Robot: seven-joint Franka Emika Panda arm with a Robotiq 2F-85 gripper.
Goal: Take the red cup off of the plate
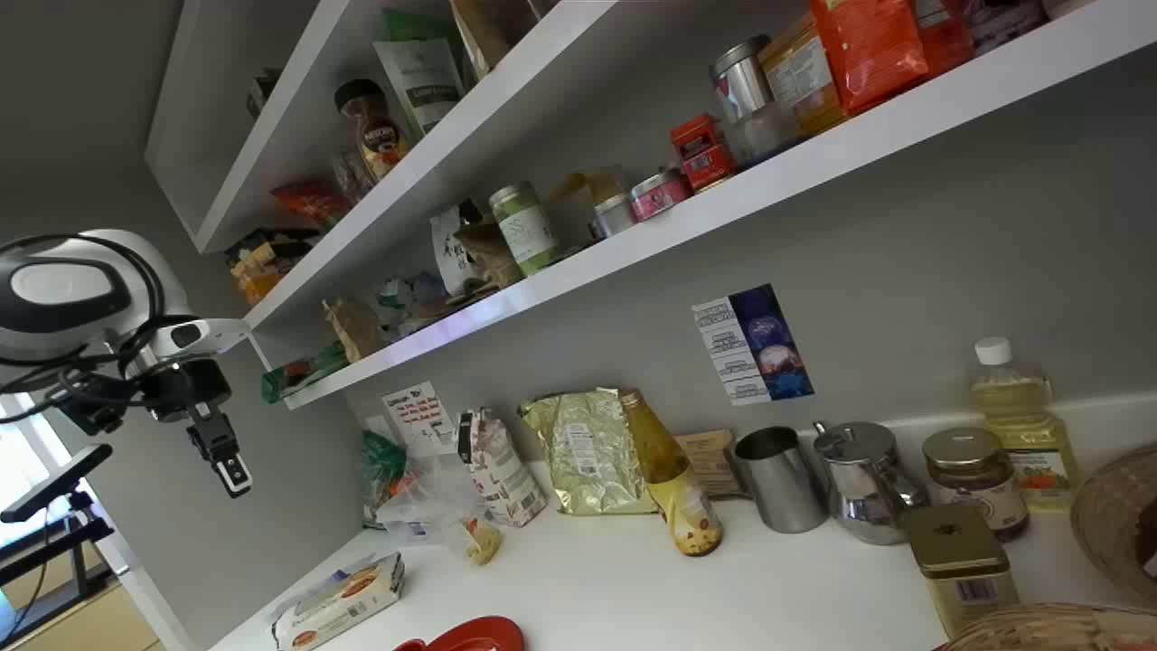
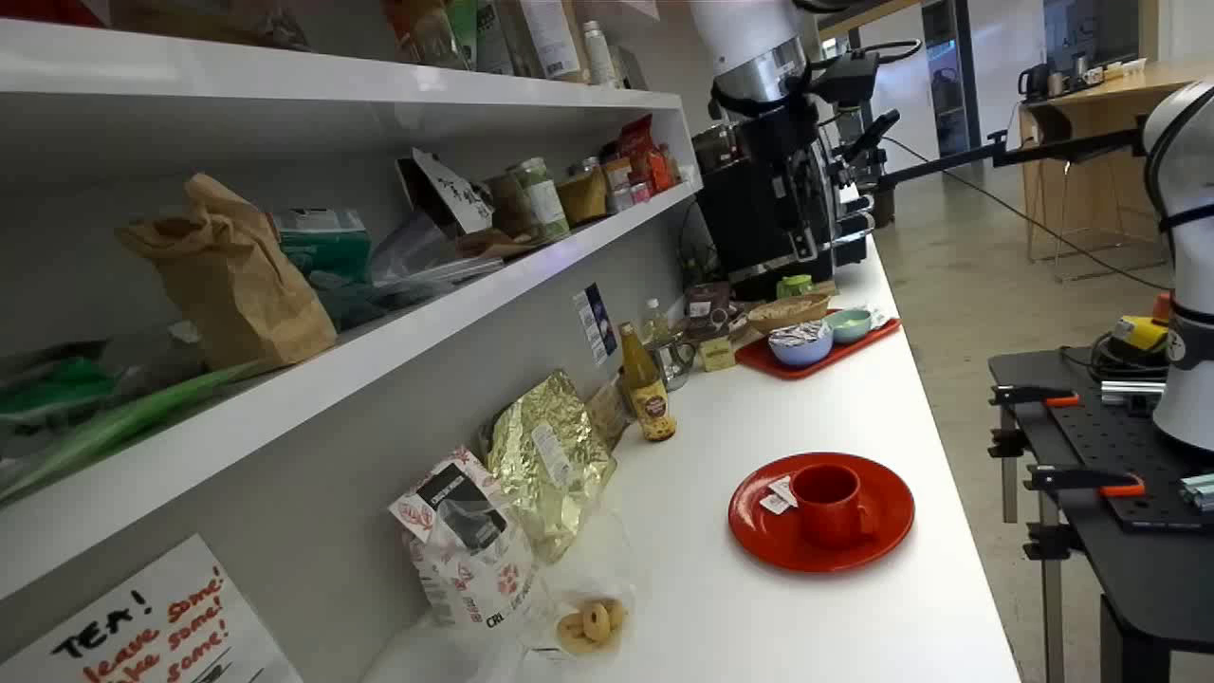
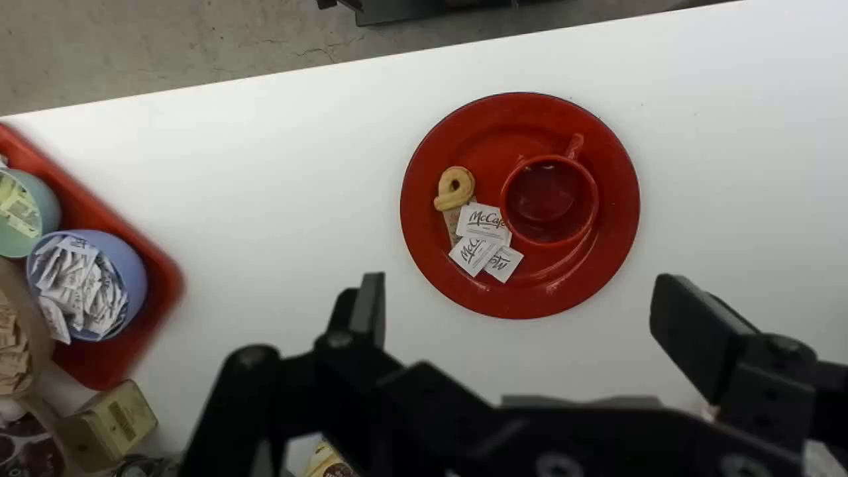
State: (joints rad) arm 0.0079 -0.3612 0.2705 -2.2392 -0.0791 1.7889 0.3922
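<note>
we judge nothing done yet: the red cup point(image 3: 550, 202) sits upright on the plate point(image 3: 500, 140), our gripper point(image 3: 520, 308) hangs well clear, jaws wide apart, so grasp, lift and set-down remain.

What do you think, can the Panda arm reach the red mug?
Probably yes: the end effector is open, and the wrist view shows nothing covering the red mug, though McCafé packets lie beside it.
</note>
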